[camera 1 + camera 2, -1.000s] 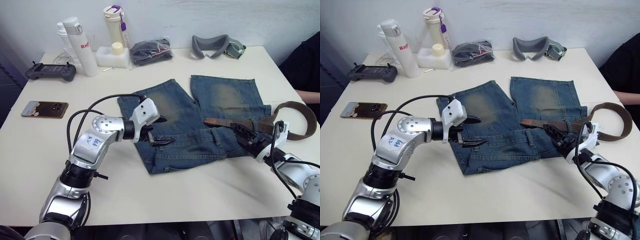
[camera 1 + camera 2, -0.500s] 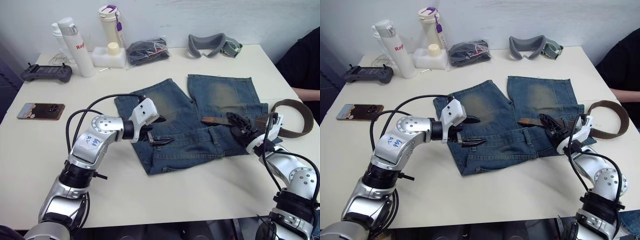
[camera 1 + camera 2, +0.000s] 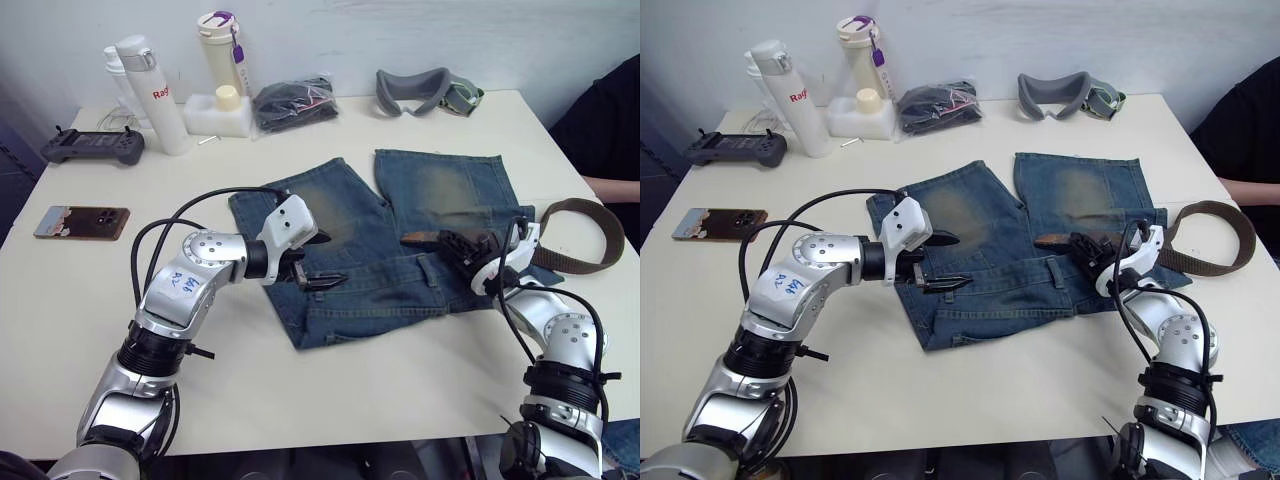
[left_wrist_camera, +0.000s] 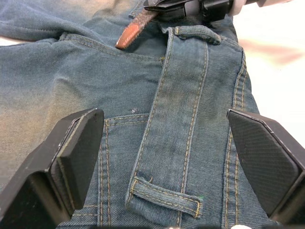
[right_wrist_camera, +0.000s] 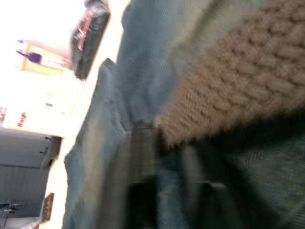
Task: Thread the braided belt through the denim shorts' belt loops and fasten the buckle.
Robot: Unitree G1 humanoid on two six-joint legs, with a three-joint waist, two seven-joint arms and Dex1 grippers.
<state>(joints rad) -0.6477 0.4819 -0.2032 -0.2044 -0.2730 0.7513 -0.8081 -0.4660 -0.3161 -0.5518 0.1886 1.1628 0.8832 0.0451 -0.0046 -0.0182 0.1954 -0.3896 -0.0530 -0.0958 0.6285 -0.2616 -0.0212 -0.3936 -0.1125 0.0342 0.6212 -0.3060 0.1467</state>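
Observation:
The denim shorts (image 3: 440, 190) lie flat mid-table, waistband towards me. The braided belt (image 3: 575, 205) curls in a loop off their right side and runs left onto the waistband, ending in a brown tip (image 3: 413, 238). My right gripper (image 3: 455, 246) is shut on the belt just behind that tip. My left gripper (image 3: 326, 262) hovers open over the waistband's left part, nothing between its fingers. In the left wrist view one of the belt loops (image 4: 164, 198) lies between its fingers, another (image 4: 195, 32) sits beside the belt tip (image 4: 136, 31). The buckle is hidden.
A phone (image 3: 83, 220) and a controller (image 3: 92, 147) lie at the left. Bottles (image 3: 140, 90), a black bundle (image 3: 292, 102) and grey goggles (image 3: 425, 88) line the far edge. A person's arm (image 3: 612, 185) rests at the right edge.
My right gripper has slid left along the belt towards its tip and closed on it. The left arm has stayed put; the camera shifted slightly.

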